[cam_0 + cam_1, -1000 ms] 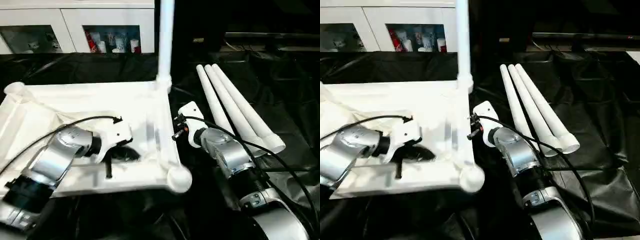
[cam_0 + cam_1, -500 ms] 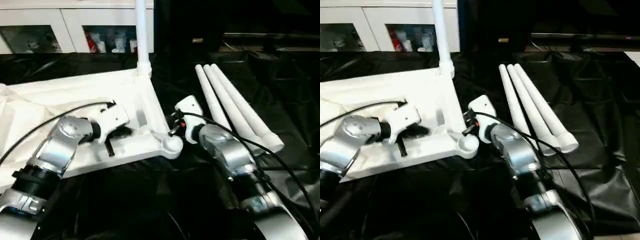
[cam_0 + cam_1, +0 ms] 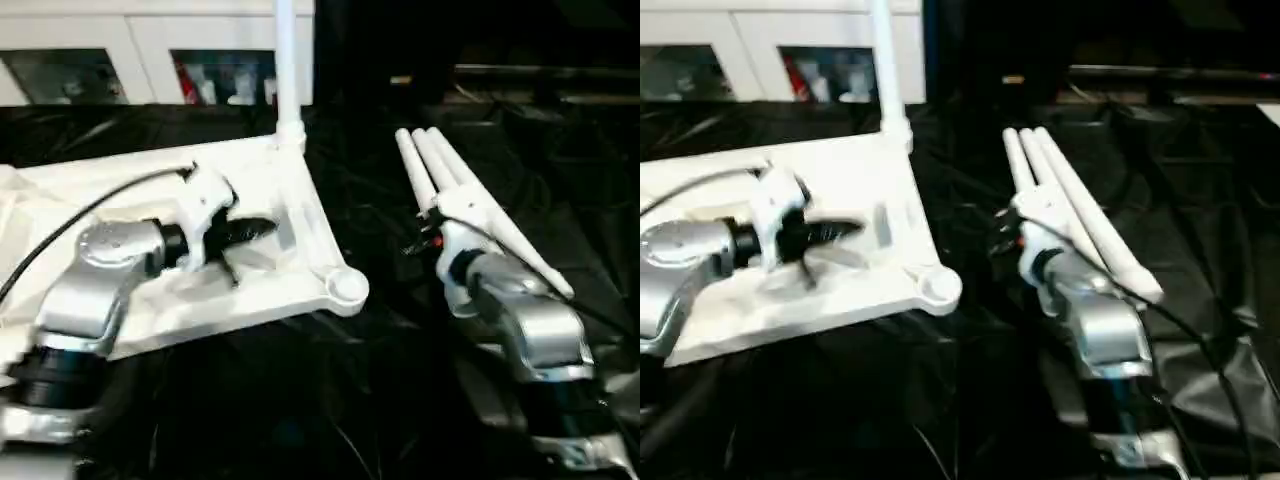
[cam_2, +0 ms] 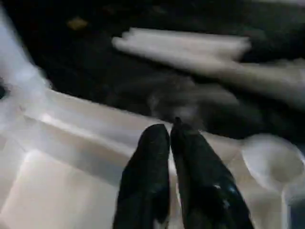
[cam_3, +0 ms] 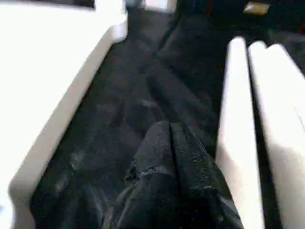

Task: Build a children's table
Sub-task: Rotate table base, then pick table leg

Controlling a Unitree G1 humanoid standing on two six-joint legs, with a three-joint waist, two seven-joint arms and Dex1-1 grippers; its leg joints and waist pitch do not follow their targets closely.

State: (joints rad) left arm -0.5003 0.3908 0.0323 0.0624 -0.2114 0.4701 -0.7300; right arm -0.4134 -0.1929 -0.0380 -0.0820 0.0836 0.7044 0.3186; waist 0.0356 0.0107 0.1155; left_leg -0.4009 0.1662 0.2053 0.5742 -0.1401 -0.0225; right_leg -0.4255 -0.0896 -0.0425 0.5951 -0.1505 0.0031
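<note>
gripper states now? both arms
Left gripper: closed, empty, over the tabletop.
Right gripper: closed, empty, beside the loose legs.

One upturned table top (image 3: 150, 190), one leg (image 3: 286, 70) standing in its far corner, three loose legs (image 3: 440, 175) beside it

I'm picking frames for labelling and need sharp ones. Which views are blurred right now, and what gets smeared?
Left wrist view: heavy blur, the loose legs smear into streaks, and the fingers look soft. Right wrist view: legs and tabletop edge soft. Left eye view: mild blur on both forearms and the cabinet; the corner socket stays readable.
</note>
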